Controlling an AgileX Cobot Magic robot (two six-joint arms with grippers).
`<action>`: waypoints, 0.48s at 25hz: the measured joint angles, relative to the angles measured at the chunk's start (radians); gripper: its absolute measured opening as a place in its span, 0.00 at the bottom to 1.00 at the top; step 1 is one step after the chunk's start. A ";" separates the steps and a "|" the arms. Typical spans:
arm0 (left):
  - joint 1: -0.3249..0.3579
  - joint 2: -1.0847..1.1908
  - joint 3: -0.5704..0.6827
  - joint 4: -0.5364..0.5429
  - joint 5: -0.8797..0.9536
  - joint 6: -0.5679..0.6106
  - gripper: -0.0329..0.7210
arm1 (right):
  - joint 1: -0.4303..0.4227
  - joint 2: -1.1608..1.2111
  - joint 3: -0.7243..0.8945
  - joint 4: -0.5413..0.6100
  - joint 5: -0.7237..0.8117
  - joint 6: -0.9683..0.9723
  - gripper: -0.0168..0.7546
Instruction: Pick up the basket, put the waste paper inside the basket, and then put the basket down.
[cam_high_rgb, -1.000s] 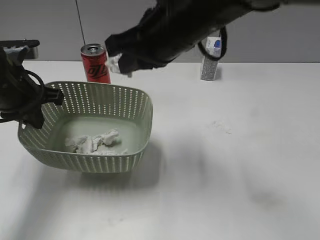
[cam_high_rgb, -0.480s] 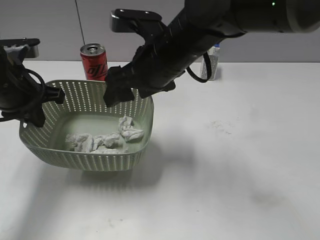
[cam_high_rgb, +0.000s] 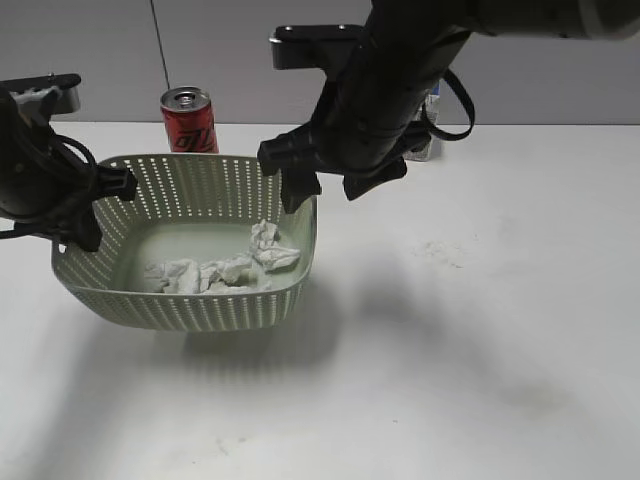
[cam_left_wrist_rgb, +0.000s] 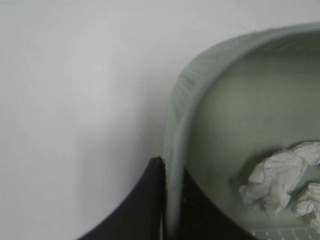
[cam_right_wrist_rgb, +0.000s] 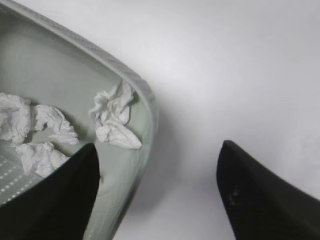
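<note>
The left gripper (cam_left_wrist_rgb: 167, 200) clamps the left rim of the sage-green basket (cam_high_rgb: 200, 305), holding it tilted above the white desk (cam_high_rgb: 480, 330); its jaws are cut off at the left wrist view's edge. Crumpled waste paper (cam_high_rgb: 225, 265) lies inside. The right gripper (cam_high_rgb: 322, 185) hovers over the basket's right rim, jaws wide and empty, partly hiding the carton (cam_high_rgb: 432, 120) behind; a red soda can (cam_high_rgb: 191, 125) stands far left.

A robot test bench in a lab or office-like room — a plain white desk (cam_high_rgb: 480, 330) against a bare grey panelled wall (cam_high_rgb: 90, 50), with only a few staged props: a red soda can (cam_high_rgb: 191, 122) and a small white-and-blue carton (cam_high_rgb: 428, 125).
</note>
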 joint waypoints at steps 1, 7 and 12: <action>0.000 0.000 0.000 -0.011 -0.009 0.000 0.04 | 0.000 0.008 0.007 0.013 -0.001 0.010 0.73; 0.000 0.000 0.000 -0.035 -0.034 0.000 0.04 | 0.000 0.072 0.020 0.041 -0.013 0.027 0.56; 0.000 0.000 0.000 -0.028 -0.037 -0.013 0.05 | -0.001 0.073 0.022 0.039 -0.063 0.050 0.13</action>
